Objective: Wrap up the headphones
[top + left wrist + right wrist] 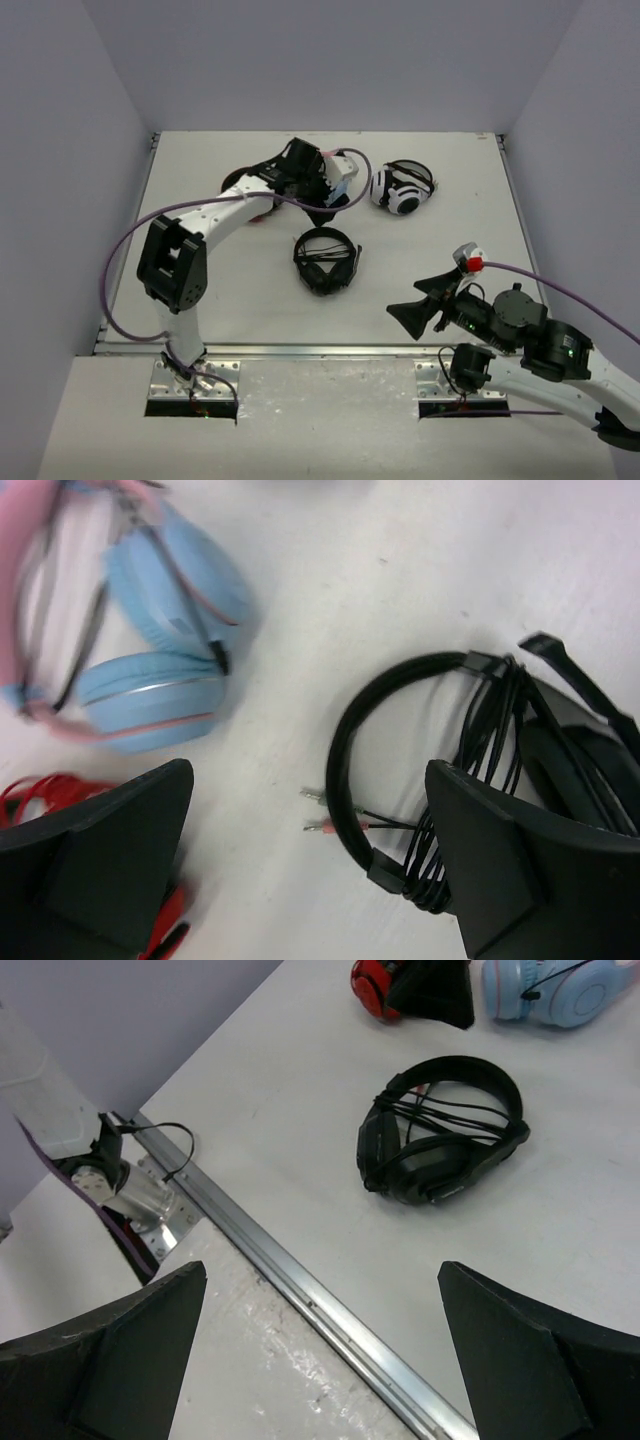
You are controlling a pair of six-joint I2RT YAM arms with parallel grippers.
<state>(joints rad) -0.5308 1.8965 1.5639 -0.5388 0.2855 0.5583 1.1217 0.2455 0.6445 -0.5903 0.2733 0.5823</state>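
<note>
- The left gripper (308, 780) stands with its jaws spread wide over the white table (420, 550), nothing between them.
- The headphones (345, 725) lie flat just beside the jaw on the right of the wrist view, one ear cup partly hidden behind it. The black cable (487, 730) is looped in several strands across the band, and two plugs (318, 811) poke out into the gap between the jaws.
- A blue-and-pink pair (165, 630) lies ahead of the opposite jaw, and a red cord (40, 788) lies beside that jaw.
- The right gripper (320, 1270) hangs high at the near edge above the metal rail (300, 1295), jaws likewise spread and empty. The headphones lie well ahead of it, slightly toward its right finger.
- A white-and-black pair (403, 187) rests farther back.
</note>
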